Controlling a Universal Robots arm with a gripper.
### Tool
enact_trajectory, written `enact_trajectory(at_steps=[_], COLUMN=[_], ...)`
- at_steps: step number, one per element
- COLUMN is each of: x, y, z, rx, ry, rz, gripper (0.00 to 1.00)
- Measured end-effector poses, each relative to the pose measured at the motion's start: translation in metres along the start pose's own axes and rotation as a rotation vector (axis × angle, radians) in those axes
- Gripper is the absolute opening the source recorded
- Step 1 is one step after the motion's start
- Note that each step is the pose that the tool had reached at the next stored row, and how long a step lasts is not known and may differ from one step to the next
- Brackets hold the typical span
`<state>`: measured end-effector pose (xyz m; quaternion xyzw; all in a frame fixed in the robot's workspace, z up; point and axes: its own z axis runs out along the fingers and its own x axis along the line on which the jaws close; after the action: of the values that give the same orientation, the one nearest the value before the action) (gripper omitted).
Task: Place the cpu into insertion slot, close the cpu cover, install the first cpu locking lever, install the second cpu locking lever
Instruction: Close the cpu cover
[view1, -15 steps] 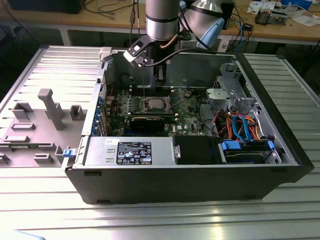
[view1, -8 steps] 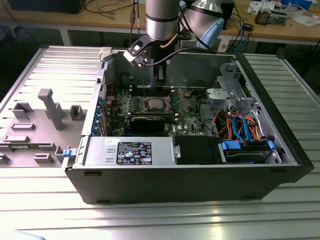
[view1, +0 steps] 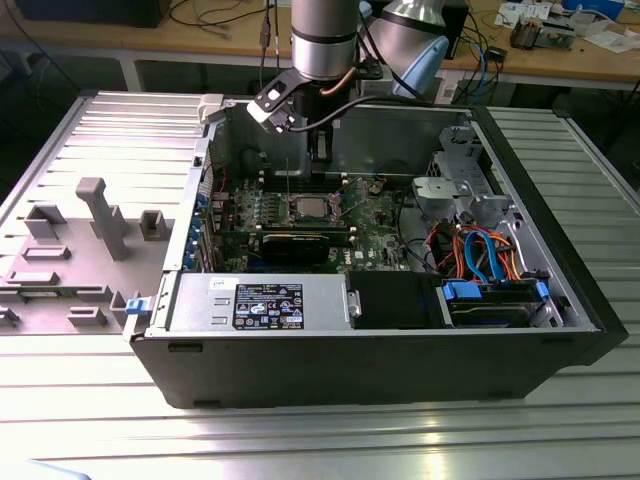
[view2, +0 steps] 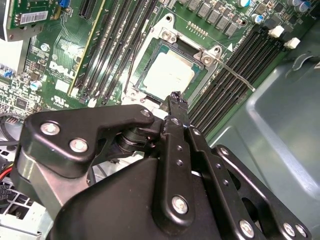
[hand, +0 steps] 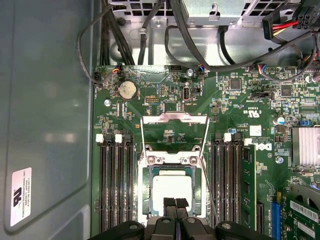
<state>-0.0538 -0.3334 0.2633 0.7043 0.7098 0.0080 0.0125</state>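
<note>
Arm: the arm reaches down from above into the open computer case, which lies on the ridged metal bench.
Gripper: the gripper hangs just above the near edge of the cpu, shown in both wrist views.
Jaws: drawn together at the tips, with nothing held between them.
Cpu: the cpu lies flat in the insertion slot, dull silver top upward; in the second wrist view it sits square inside the frame. In the exterior view it is the pale square in the middle of the green board.
Insertion slot: the insertion slot lies between the two banks of long black memory slots.
Cpu cover: the cpu cover is swung up and open, and the board shows through its window. It does not lie on the chip.
Locking lever: one thin silver locking lever sticks out from a corner of the socket, released and standing up.
Nearby: grey moulded fixtures stand on the bench at the exterior view's left, close beside the case.
</note>
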Motion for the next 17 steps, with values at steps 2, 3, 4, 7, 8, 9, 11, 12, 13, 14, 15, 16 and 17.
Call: enact_trajectory(at_steps=[2,3,4,7,8,9,11,12,13,14,15,16,17], x=[0.0000,0.0000,0.0000,0.0000,0.0000,0.0000,0.0000,0.0000,0.0000,0.0000,0.0005,0.0006,0.0006], y=[0.0000,0.0001,0.0001,0.0001,0.0001,0.0003,0.0014,0.0017,0.0019,0.0021,0.0021,0.0021,0.0021], z=[-0.0009,-0.0011,-0.0011,-0.0012,-0.0013,-0.0012,-0.0013,-0.0012,-0.0012,-0.0012,-0.0012,-0.0012,-0.0012], rx=[-0.0001,-0.0003,-0.0003,-0.0001,-0.0001,-0.0001,-0.0001,-0.0001,-0.0001,-0.0001,-0.0001,-0.0002,-0.0002], ry=[0.0001,0.0004,0.0005,0.0011,0.0012,0.0013,0.0013,0.0012,0.0013,0.0013,0.0001,-0.0001,-0.0003], rz=[0.000,0.000,0.000,0.000,0.000,0.000,0.000,0.000,0.000,0.000,0.000,0.000,0.000], gripper=[0.11,0.11,0.11,0.11,0.11,0.11,0.11,0.11,0.11,0.11,0.11,0.11,0.11])
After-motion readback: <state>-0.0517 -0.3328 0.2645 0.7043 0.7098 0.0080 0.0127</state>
